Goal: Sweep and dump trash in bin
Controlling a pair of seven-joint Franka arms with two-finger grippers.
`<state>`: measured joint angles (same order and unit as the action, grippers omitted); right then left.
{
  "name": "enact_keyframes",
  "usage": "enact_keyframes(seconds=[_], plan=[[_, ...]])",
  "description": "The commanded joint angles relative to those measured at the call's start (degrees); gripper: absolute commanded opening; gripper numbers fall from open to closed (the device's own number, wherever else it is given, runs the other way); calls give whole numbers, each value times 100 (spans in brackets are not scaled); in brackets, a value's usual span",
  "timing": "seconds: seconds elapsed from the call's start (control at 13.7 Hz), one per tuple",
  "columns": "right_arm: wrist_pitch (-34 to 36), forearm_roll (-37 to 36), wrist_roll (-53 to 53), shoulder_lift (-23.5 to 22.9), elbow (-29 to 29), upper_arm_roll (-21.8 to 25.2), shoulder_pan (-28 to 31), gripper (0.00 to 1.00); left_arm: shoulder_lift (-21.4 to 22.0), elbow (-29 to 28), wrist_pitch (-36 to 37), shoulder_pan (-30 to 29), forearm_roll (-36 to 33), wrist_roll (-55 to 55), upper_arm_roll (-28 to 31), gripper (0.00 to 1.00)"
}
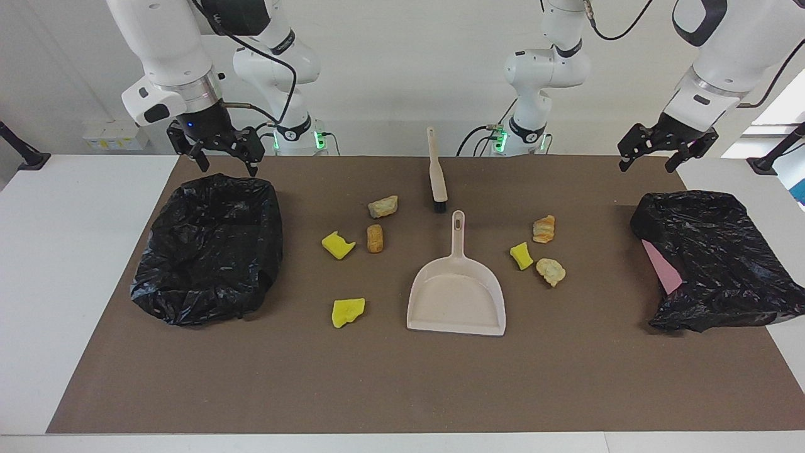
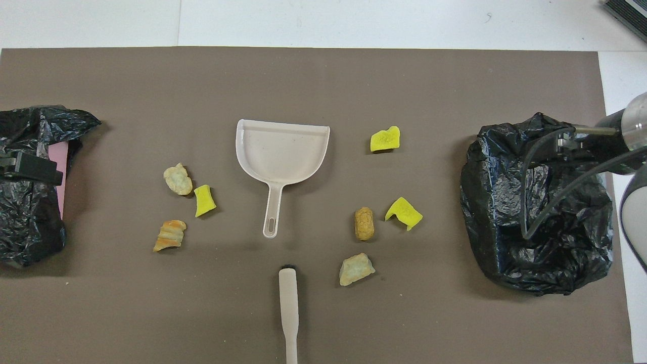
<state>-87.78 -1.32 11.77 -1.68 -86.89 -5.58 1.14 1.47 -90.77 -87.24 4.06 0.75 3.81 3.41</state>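
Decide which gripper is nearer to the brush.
Left, narrowly. The right gripper hangs over its bin's rim; the left gripper hangs near the other bin. The brush lies between them.

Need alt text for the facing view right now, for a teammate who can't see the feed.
Seven scraps of trash lie unswept on a brown mat around an empty beige dustpan, with a brush nearer the robots. A black-bagged bin sits at each end, the right gripper and the left gripper open above them.

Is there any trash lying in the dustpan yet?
No, the dustpan is bare inside, and all seven scraps lie on the brown mat around it.
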Motion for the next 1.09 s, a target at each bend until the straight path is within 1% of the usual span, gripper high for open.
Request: enact_keyframes(seconds=[0.0, 0.36, 0.51, 0.66, 0.8, 0.95, 1.02], plan=[[-98, 44, -193, 28, -73, -40, 70, 100, 107, -99, -74, -36, -75, 41, -24, 100], [-344, 27, -105, -60, -47, -101, -114, 100, 107, -99, -74, -28, -75, 32, -24, 100], [-485, 10, 157, -209, -30, -101, -446, 100, 107, -99, -74, -36, -75, 41, -24, 100], [-598, -17, 771, -569, 180, -101, -702, 100, 107, -99, -74, -45, -75, 41, -24, 100], [-748, -78, 1019, -876, 409, -101, -1079, 100, 116, -116, -31, 42, -49, 76, -33, 100], [-784, -87, 1483, -1376, 891, -92, -1439, 100, 134, -151, -48, 112, -48, 111, -112, 100], [-793, -96, 1764, -1701, 1181, -75, -1685, 100, 169, -213, -22, 148, -40, 120, -121, 100]])
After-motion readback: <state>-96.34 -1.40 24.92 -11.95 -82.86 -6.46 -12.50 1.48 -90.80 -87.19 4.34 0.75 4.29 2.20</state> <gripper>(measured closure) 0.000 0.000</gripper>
